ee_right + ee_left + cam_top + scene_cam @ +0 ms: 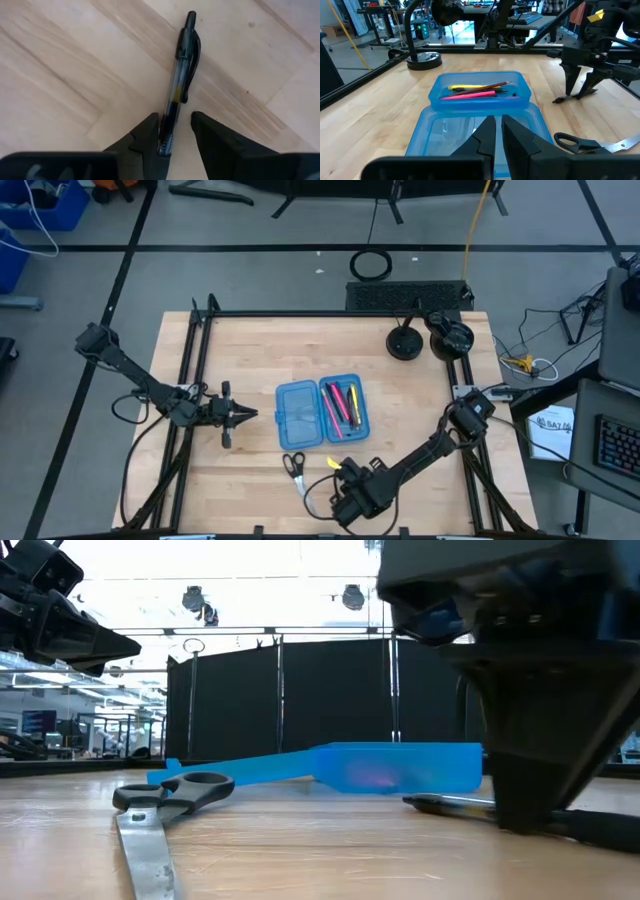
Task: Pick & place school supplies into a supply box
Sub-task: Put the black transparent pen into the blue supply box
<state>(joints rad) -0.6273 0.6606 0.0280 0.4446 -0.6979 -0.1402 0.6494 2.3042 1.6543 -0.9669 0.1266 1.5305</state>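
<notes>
Down at the desk's [250, 480] near edge, the right hand [174, 131] points at the wood, its fingers parted on either side of a dark pen [181, 75] lying flat, one finger touching it. Beside it lie the scissors [294, 466]. Beyond stands the open blue supply box [322, 413], holding pink and yellow pens. The left hand [246, 414] hovers left of the box, fingers nearly together and empty.

You get even, bright overhead light on the bench [250, 360], with only soft shadows under the arms. At bench height the ceiling lamps blow out to white glare, and the near scissors [150, 815] and dark arm blur. Up close, the pen [179, 85] stays sharp while your jaws soften.
</notes>
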